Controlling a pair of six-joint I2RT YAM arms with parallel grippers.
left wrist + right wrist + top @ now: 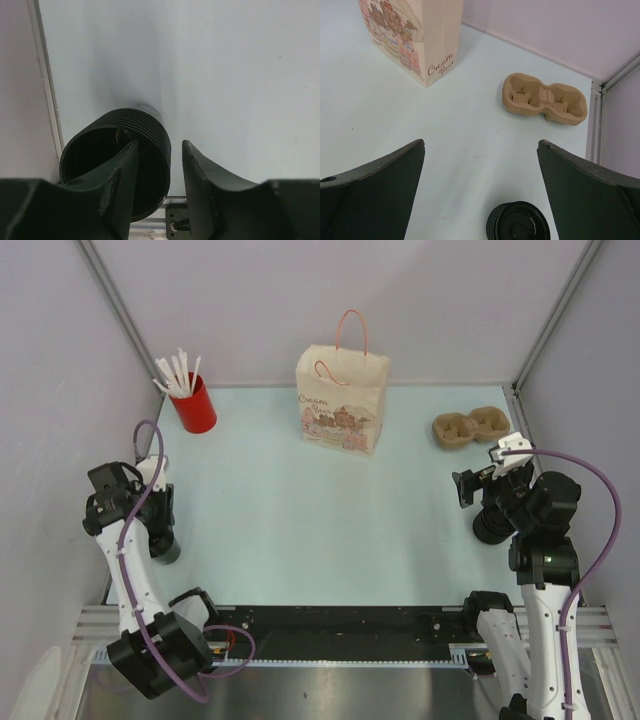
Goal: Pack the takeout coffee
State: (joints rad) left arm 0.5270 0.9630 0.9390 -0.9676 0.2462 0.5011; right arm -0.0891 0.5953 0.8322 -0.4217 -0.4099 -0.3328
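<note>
Top external view: table (300, 530), pale, walled on three sides; paper bag (343, 405) upright at the far edge, mouth up and one handle raised, the other hanging down over the front, presumably so that a cup can be lowered in from above; red cup of straws (193, 405) far left; cardboard cup carrier (472, 428) far right, lying flat; a stack of nested dark cups at the near left edge, well apart from the bag; left gripper (160, 537) set down over it; right gripper (466, 487) hanging above the near right, beside a squat black round piece (487, 530). Left wrist view: the cup stack ribbed and dark, mouth toward the camera, close to the table's left edge; jaws at a middling spread astride its wall, one finger (120, 185) inside the mouth, the other (202, 185) outside, a sliver of table showing between outer finger and wall, so judged not clamped; a rim pinch suits a stack standing too near the side wall to be taken round its girth. Right wrist view: jaws wide, nothing between them; black piece below, carrier and bag beyond; arm judged parked aside, the lift falling to the left
</note>
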